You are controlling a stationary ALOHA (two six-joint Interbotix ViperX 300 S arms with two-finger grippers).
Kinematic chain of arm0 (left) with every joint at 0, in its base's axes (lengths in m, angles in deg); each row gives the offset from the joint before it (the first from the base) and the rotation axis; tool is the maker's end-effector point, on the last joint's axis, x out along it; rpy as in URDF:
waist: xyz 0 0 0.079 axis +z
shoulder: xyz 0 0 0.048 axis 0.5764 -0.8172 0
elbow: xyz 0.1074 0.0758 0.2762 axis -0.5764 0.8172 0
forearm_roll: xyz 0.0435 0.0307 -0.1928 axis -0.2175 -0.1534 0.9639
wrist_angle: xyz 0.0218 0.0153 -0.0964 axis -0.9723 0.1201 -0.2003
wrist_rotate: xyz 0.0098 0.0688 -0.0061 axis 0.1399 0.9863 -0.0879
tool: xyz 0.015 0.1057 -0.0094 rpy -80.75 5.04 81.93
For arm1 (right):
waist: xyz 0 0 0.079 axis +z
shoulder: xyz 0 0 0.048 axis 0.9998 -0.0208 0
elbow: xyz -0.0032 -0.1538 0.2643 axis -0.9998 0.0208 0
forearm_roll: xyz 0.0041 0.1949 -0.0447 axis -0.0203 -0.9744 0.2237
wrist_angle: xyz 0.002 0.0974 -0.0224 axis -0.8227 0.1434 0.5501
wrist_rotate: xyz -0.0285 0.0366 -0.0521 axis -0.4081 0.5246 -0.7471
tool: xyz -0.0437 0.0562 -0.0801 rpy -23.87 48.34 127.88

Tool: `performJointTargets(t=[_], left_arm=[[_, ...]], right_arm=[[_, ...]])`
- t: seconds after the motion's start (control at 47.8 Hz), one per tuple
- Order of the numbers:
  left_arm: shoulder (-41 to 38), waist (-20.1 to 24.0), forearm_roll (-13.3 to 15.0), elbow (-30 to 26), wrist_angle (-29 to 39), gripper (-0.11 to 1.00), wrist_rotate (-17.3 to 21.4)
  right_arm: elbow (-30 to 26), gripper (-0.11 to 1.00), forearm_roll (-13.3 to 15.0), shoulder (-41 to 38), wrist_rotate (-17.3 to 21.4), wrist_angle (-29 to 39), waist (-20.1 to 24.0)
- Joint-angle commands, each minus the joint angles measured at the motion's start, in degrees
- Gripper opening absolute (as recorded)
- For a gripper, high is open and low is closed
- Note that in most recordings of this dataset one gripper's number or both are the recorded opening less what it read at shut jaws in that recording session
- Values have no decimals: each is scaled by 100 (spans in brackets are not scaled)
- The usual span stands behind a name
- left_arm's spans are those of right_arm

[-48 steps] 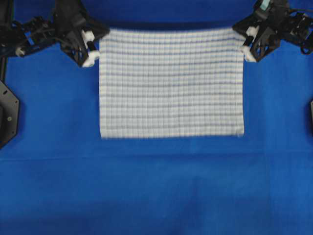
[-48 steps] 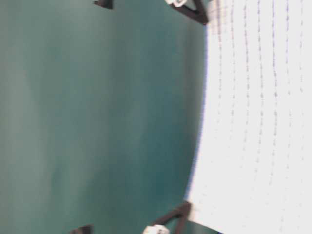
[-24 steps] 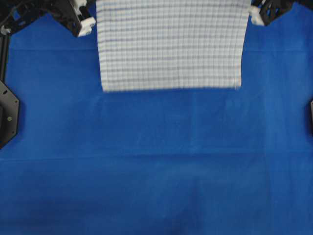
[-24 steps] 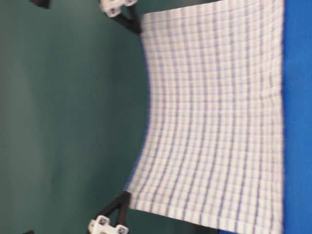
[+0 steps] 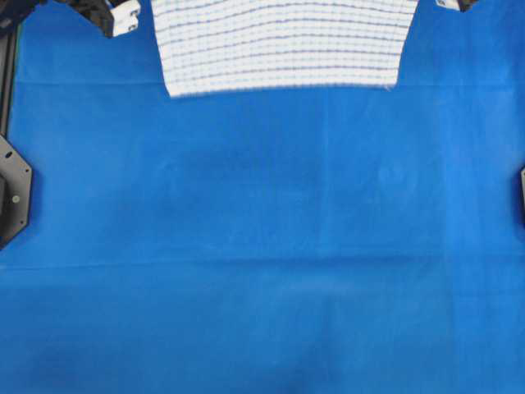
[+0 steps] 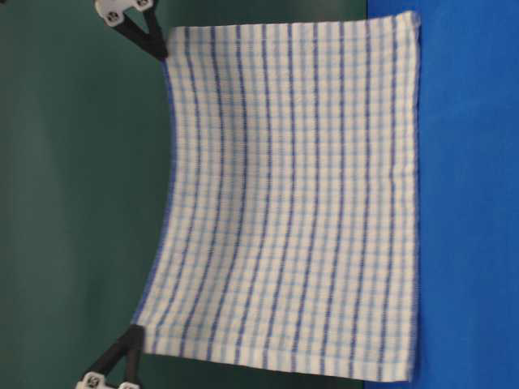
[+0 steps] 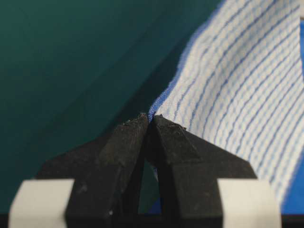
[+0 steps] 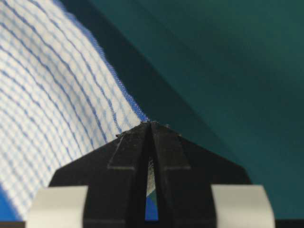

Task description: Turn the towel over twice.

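Overhead, I see the blue cloth (image 5: 262, 246) covering the table, with the towel (image 5: 283, 41) hanging at twelve o'clock, lower edge just above it. My left gripper (image 7: 148, 124) and right gripper (image 8: 150, 124) each pinch one upper corner tight.

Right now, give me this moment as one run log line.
towel: hanging spread above blue cloth | left gripper: shut on corner | right gripper: shut on corner
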Motion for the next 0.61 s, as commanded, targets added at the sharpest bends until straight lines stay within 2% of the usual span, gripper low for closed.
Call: performJointTargets(t=[0.0, 0.293, 0.586], left_arm=[[123, -79, 9, -26, -26, 4, 0], [237, -501, 0, 202, -18, 4, -18], [598, -1134, 9, 668, 185, 4, -62]], right_arm=[[-149, 3, 9, 211, 0, 70, 105], [-44, 3, -18, 527, 70, 809, 624], [141, 3, -158, 826, 290, 1494, 1582]])
